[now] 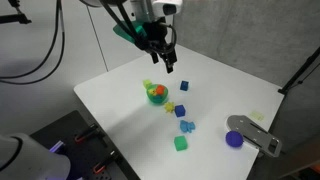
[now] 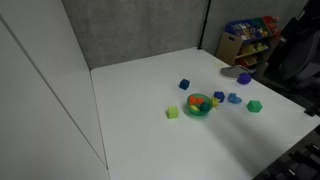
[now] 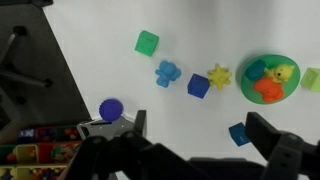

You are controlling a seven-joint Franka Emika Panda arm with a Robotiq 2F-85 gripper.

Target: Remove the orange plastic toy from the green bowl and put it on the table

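Orange-red on bright green: the orange plastic toy [image 3: 268,91] lies inside the green bowl [image 3: 244,82], packed in beside a yellow piece [image 3: 285,72] and a teal one [image 3: 257,69]; from the wrist camera I see my gripper [image 3: 195,120] with its two dark fingers [image 3: 135,125] spread wide apart. The bowl sits beyond the fingertips and off to one side, lined up over one finger rather than over the gap; a blue cube [image 3: 199,85] and a yellow star [image 3: 219,76] lie closer to the middle of that gap. In an exterior view the gripper [image 1: 168,64] hangs above the table [image 1: 115,110], well clear of the surface and apart from the bowl, which stands farther from the camera than the fingers; the toy shows as a small orange spot in the bowl in both exterior views. A purple disc [image 3: 111,109] rests near the other finger.
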